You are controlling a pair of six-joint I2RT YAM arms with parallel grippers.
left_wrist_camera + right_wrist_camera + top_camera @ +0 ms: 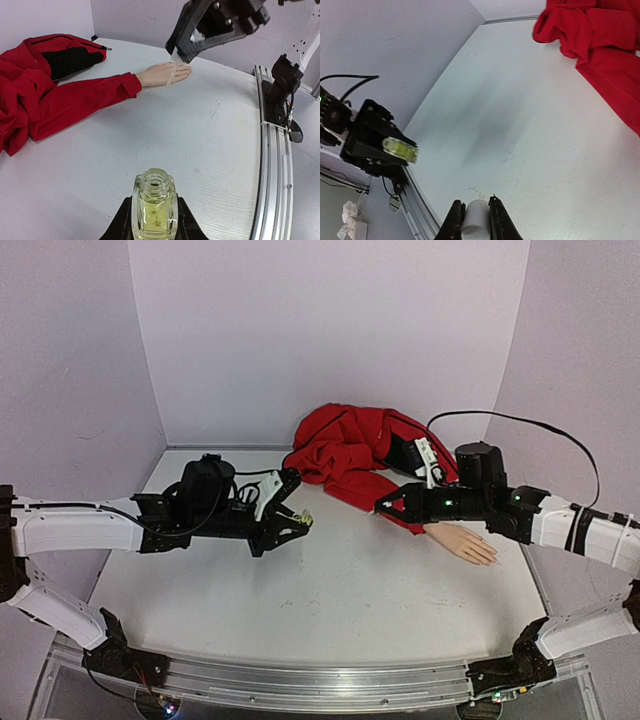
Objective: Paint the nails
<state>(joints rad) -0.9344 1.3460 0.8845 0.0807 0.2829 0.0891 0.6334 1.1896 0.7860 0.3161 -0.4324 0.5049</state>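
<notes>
Currently: left gripper point(298, 524) is clamped on a small clear bottle point(154, 207) of yellowish liquid, held upright off the table point(330, 610) at left-centre. The neck is open, with no cap on it. Right gripper point(385, 506) is pinched narrow on a white cap point(475, 218). I cannot tell whether a brush hangs from the cap: the left wrist view shows only a pale translucent smear below the fingertips.

Mannequin hand point(462, 542) lies flat at the right of the table, sticking out of the red jacket sleeve point(85, 95), fingers pointing near-right. Nails point(186, 70) are at those fingertips, too small to say whether any polish is on them. Right gripper hangs raised, just left of the cuff in the top view, not over the fingertips.

Judged step: cap is off and polish is yet to be carried to the nails. No nail is visibly coated.

Risks from here:
- Open bottle in a raised grip: any tilt of the left wrist spills it onto the table.
- Nails are tiny: a small aiming error puts polish on the skin or on the nearby cuff.
- Hand looks unfixed: a downward or sideways press could slide it, and the sleeve with it.
- Path to the fingertips passes over the sleeve, so a loaded brush could drip on it.
</notes>
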